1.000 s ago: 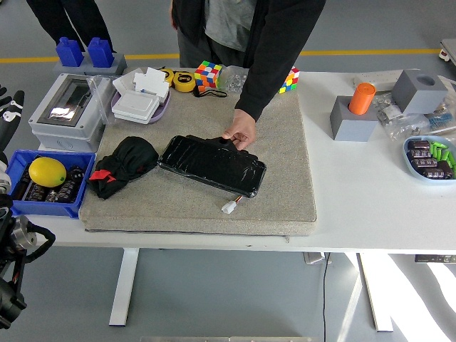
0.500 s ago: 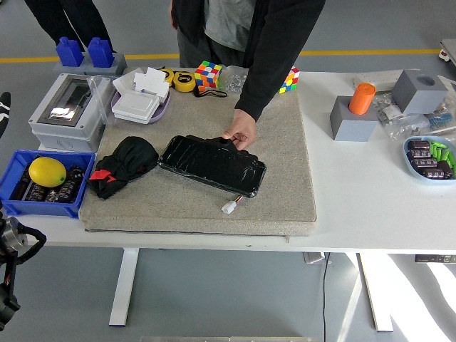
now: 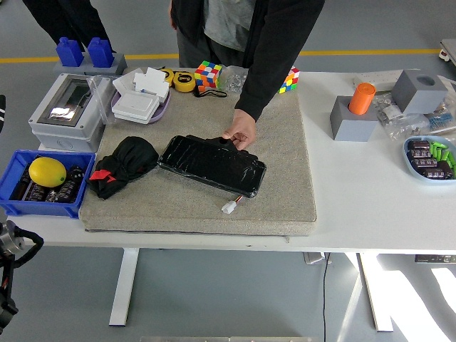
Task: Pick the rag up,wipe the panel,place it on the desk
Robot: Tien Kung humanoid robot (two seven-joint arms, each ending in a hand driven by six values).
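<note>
The black rag (image 3: 125,165), with a bit of red at its edge, lies bunched on the left of the grey mat (image 3: 285,178). The black glossy panel (image 3: 212,164) lies beside it at the mat's middle, with a white connector (image 3: 229,207) on a short wire at its near side. A person's hand (image 3: 241,134) rests on the panel's far edge. My left arm (image 3: 11,246) shows only at the lower left corner, below the table, and a sliver of its hand (image 3: 1,112) at the left edge. The right arm is out of view.
A blue bin (image 3: 14,203) with a lemon (image 3: 47,171) stands left of the mat, a grey box (image 3: 64,114) behind it. A white box in a purple tray (image 3: 139,103), Rubik's cubes (image 3: 208,73), an orange cylinder (image 3: 362,97) and a blue bowl (image 3: 427,158) stand around.
My left arm has drawn back down and to the left, and its hand has almost left the picture at the left edge. The person's hand, panel and rag have not moved.
</note>
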